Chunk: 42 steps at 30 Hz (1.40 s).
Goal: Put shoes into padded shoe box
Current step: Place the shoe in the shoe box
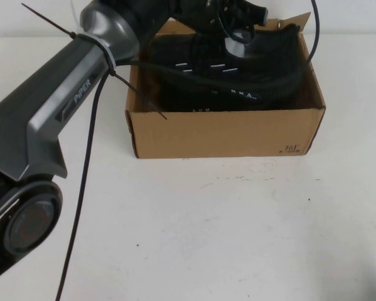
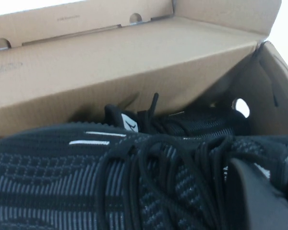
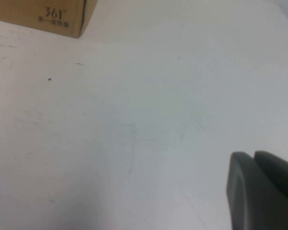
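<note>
The left pincer (image 1: 238, 15) is over the far side of the box (image 1: 225, 133); from the high view its tip is buried in dark cabling and shoe fabric, and I cannot tell whether it is released or clenched. In the left wrist view one dark finger (image 2: 259, 199) lies against the laces (image 2: 182, 163) of the nearer shoe, touching or just above them. Beyond that, the black knit upper with its short white dashes (image 2: 93, 139) fills the lower part of that view, and the inner cardboard wall of the box rises behind it, with a round hole (image 2: 241, 107) in the end wall.

One shoe lies in the box and the other is above it at the left pincer, soles down, their length running along the box's long side. The box stands on the white tabletop (image 1: 225, 238), its front wall facing the robot, small dark print (image 1: 291, 149) near the lower right corner. The left arm (image 1: 62, 106) reaches diagonally from the near left, a black cable (image 1: 81, 188) hanging from it.

The right pincer (image 3: 261, 189) is out of the high view; its wrist camera shows two dark fingers pressed together, clenched on nothing, resting on bare tabletop, well apart from the box's printed corner (image 3: 53, 17).
</note>
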Each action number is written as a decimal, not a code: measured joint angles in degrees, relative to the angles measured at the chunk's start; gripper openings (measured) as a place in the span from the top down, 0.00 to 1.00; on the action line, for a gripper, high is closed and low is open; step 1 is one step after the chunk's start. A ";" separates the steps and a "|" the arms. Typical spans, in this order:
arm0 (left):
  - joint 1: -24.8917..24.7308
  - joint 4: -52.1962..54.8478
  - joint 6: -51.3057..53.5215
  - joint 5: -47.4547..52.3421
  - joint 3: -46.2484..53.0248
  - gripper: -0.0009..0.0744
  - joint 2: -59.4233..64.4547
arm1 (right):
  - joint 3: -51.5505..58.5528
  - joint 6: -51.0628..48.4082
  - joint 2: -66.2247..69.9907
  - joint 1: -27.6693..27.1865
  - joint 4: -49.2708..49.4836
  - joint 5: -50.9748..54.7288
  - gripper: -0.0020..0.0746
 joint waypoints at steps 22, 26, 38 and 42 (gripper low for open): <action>-3.97 0.20 0.00 7.60 -1.71 0.99 1.46 | 0.00 0.00 0.00 0.00 0.00 0.00 0.99; -4.47 -0.04 0.00 8.95 -2.84 0.99 1.46 | 0.00 0.00 0.00 0.00 0.00 0.00 0.99; -4.65 -0.04 0.00 13.09 -3.06 0.99 2.82 | 0.00 0.00 0.00 0.00 0.00 0.00 0.99; -4.65 0.87 0.00 13.09 -3.09 0.99 3.77 | 0.00 0.00 0.00 0.00 0.00 0.00 0.99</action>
